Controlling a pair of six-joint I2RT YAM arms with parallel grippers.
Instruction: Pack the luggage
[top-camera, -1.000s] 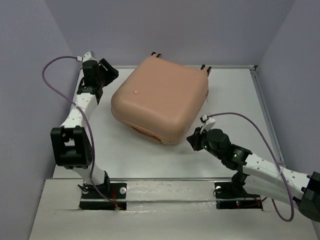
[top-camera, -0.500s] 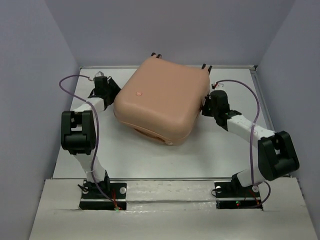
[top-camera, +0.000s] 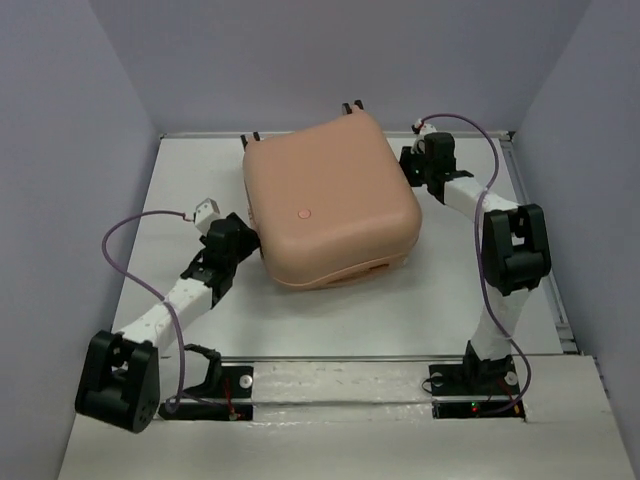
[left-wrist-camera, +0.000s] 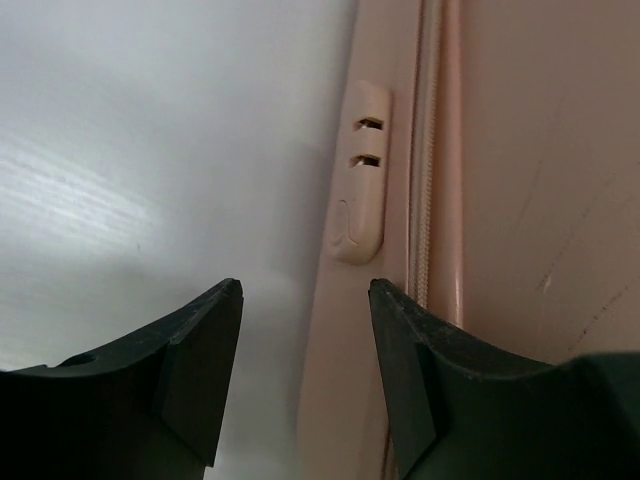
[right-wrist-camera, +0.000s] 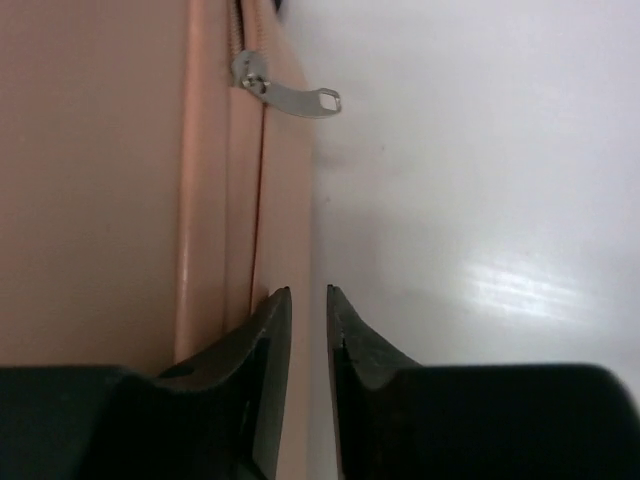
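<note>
The peach-pink luggage (top-camera: 330, 200) lies shut and flat in the middle of the table, its caster wheels (top-camera: 352, 105) pointing to the back wall. My left gripper (top-camera: 238, 240) stands open at its near-left side; the left wrist view shows the left gripper (left-wrist-camera: 305, 290) facing the shell's wall, with a small moulded bumper (left-wrist-camera: 358, 170) and the zipper line (left-wrist-camera: 430, 150) just ahead. My right gripper (top-camera: 418, 166) presses at the far-right side. In its wrist view the right gripper (right-wrist-camera: 308, 292) is shut to a thin slit, holding nothing, below the metal zipper pull (right-wrist-camera: 290, 96).
The white table (top-camera: 460, 290) is walled by grey panels at the back and both sides. A raised rail (top-camera: 535, 230) runs along the right edge. Purple cables loop from both wrists.
The luggage has turned counterclockwise and shifted right, its wheels now toward the back. My left gripper swung from the far-left side down to the near-left corner; my right gripper moved up to the far-right side.
</note>
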